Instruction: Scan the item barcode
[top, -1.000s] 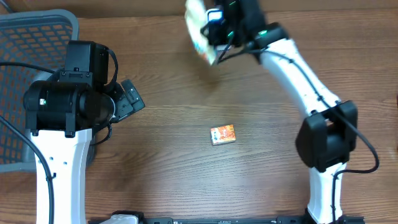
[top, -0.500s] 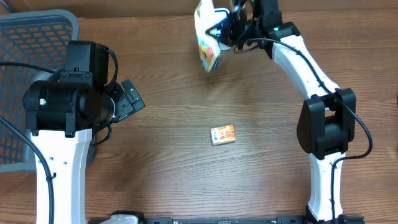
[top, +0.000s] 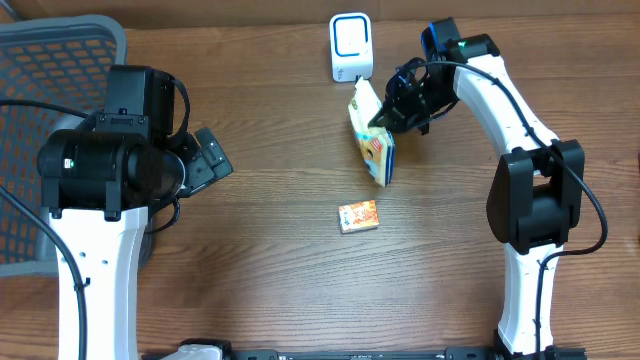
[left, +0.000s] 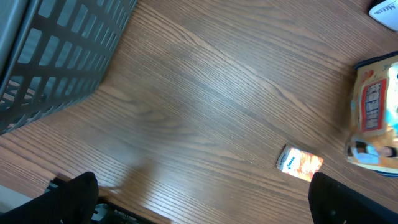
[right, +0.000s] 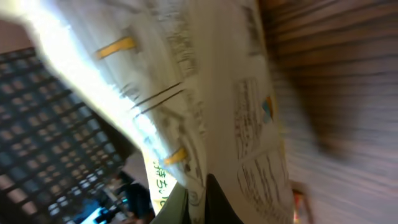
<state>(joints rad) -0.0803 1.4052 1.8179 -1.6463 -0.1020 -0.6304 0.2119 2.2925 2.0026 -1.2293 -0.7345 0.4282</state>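
My right gripper (top: 392, 118) is shut on a yellow and white snack bag (top: 371, 140) that hangs above the table just below the white scanner (top: 349, 47). In the right wrist view the bag (right: 205, 99) fills the frame with its printed back panel, its edge pinched between my fingertips (right: 214, 202). A small orange box (top: 359, 216) lies flat on the table in the middle; it also shows in the left wrist view (left: 300, 163). My left gripper (left: 202, 205) hovers open over bare wood at the left, nothing between its fingers.
A grey mesh basket (top: 40, 70) stands at the table's far left edge, beside my left arm. The scanner stands at the back edge of the wooden table (top: 280, 290).
My right arm has swung the snack bag from in front of the scanner down and to the right, uncovering the scanner. The left arm and orange box have not moved.
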